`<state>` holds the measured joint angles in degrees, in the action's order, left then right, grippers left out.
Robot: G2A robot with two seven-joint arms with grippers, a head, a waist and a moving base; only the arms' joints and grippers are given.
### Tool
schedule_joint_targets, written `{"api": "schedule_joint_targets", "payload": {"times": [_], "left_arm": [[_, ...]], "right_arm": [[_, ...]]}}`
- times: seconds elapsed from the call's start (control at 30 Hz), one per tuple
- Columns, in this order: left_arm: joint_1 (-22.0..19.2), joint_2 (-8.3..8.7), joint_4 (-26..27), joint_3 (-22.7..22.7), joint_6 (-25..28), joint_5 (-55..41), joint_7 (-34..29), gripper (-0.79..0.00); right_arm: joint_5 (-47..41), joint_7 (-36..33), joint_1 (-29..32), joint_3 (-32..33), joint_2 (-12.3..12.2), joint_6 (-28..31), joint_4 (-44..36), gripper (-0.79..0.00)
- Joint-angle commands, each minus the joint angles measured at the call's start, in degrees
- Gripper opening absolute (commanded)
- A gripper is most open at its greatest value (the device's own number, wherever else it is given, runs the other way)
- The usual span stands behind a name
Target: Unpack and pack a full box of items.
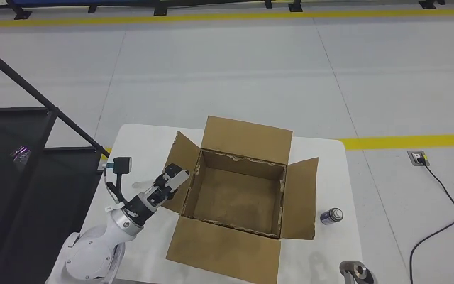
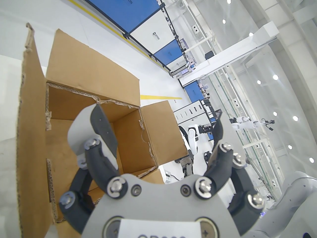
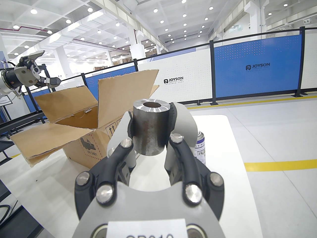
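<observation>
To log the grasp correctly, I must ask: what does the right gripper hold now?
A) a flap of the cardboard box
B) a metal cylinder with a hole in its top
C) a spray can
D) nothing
B: the right gripper is shut on the metal cylinder, and the spray can stands apart behind it.

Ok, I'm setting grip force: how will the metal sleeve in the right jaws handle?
Probably heavy for its size: the sleeve looks like thick-walled steel. Likely rigid and somewhat slippery, given its smooth sides. Being round, it could roll if laid on its side.
</observation>
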<state>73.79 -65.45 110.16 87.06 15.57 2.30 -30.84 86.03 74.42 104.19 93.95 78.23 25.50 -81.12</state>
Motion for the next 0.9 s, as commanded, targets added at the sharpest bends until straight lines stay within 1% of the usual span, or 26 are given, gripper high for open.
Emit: {"api": "schedule_joint_targets", "payload": {"times": [0.0,0.43,0.47,0.53,0.57,0.6,0.73,0.87], "left_arm": [[0.0,0.0,0.0,0.0,0.0,0.0,0.0,0.0],[0.0,0.0,0.0,0.0,0.0,0.0,0.0,0.0],[0.0,0.0,0.0,0.0,0.0,0.0,0.0,0.0],[0.0,0.0,0.0,0.0,0.0,0.0,0.0,0.0],[0.0,0.0,0.0,0.0,0.0,0.0,0.0,0.0],[0.0,0.0,0.0,0.0,0.0,0.0,0.0,0.0],[0.0,0.0,0.0,0.0,0.0,0.0,0.0,0.0],[0.0,0.0,0.0,0.0,0.0,0.0,0.0,0.0]], "right_arm": [[0.0,0.0,0.0,0.0,0.0,0.0,0.0,-0.785],[0.0,0.0,0.0,0.0,0.0,0.0,0.0,-0.785],[0.2,-3.0,-0.6,-0.2,0.0,-1.5,0.2,-0.785],[-0.7,-8.7,-2.2,-1.2,0.4,-6.2,0.3,-0.785],[-0.5,-10.8,-3.0,-1.4,0.6,-10.2,0.5,-0.785],[-0.5,-12.4,-3.8,-2.4,0.8,-12.9,0.8,-0.785],[-1.0,-16.0,-7.2,-4.3,1.1,-14.8,3.3,-0.785],[-1.0,-16.5,-10.0,-4.1,0.9,-15.2,7.8,-0.785]]}}
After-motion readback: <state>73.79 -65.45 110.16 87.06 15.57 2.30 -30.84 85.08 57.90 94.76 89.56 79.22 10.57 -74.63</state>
